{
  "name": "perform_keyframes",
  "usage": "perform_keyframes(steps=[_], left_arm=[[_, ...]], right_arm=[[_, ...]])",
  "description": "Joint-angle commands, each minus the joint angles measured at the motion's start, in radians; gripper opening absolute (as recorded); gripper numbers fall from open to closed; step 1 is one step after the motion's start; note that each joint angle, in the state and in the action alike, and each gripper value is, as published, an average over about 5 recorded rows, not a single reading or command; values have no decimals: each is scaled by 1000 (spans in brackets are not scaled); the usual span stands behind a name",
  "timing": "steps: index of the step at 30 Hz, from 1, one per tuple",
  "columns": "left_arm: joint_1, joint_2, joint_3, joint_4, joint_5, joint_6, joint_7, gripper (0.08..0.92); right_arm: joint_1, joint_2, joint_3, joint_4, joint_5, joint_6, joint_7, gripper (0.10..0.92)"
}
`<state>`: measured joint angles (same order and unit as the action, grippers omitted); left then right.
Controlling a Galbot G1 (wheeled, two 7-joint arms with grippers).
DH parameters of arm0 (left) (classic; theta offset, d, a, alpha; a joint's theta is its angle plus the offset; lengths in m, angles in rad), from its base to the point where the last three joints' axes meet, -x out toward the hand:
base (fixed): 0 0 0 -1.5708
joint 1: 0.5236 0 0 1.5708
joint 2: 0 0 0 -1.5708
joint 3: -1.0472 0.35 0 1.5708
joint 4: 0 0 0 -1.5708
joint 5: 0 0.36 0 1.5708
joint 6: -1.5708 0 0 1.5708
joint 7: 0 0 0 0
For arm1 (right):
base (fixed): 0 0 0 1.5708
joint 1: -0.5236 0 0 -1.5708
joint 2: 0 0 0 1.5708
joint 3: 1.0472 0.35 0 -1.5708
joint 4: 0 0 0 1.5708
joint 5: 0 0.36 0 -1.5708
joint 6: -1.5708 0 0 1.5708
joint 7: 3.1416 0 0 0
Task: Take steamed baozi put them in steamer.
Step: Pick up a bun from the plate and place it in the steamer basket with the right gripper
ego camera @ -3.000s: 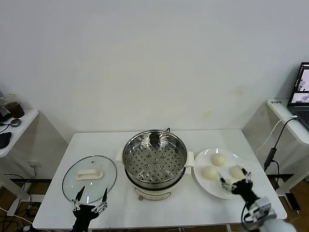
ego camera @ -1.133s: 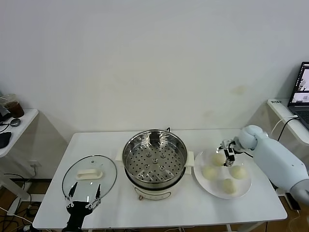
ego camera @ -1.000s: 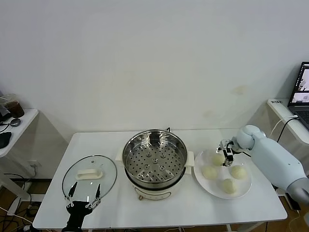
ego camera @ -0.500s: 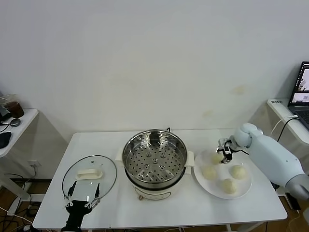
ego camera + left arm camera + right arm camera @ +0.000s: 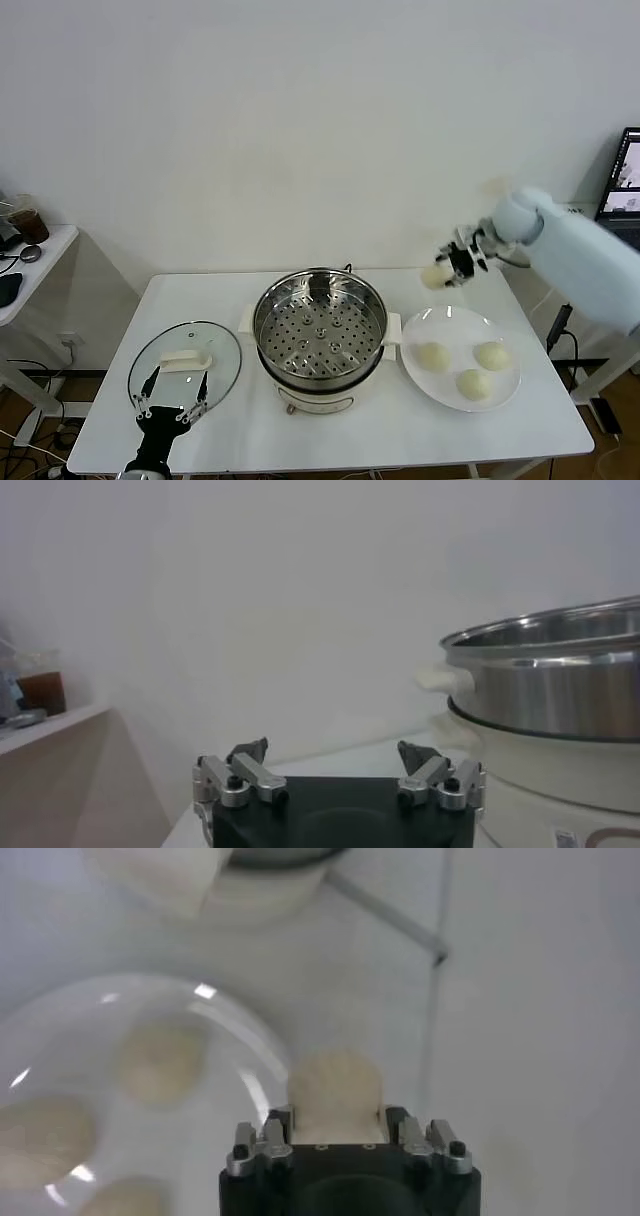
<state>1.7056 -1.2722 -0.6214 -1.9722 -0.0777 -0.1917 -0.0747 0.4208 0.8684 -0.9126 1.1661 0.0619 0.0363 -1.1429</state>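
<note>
One pale cream-white round baozi [image 5: 436, 275] is clamped in the right end effector [image 5: 452, 267], raised right of the empty shiny stainless-steel steamer [image 5: 320, 335]; three remain on the white plate [image 5: 505, 384]; the left end effector [image 5: 170, 398], spread apart, is parked near the glass lid [image 5: 185, 365].

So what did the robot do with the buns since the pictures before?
The right gripper closed on one baozi and lifted it off the plate, up and toward the back of the table, near the steamer. Three baozi stay on the plate. The steamer, still empty, and the glass lid haven't moved. The left gripper stays open near the lid.
</note>
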Motion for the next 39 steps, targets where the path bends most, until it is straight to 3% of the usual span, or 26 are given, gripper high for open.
perform_keyframes(steps=[1,14,28,39], left_arm=[[-1,9,-6,1,-9,-2,1,823],[-7,13,-47,20,-15,-17,3,823],[-3,-5,-66,15,-13,-21,2,823],[-4,-8,-68,16,-10,-23,1,823]], right_arm=[[261,84,-223,51,201,64,-14,551],[167,420,-317,-13,50,365,-9,562],[24,462,-308,-135,-297,596,78,568],[-49,484,-228,-236,-409,665,150,577]])
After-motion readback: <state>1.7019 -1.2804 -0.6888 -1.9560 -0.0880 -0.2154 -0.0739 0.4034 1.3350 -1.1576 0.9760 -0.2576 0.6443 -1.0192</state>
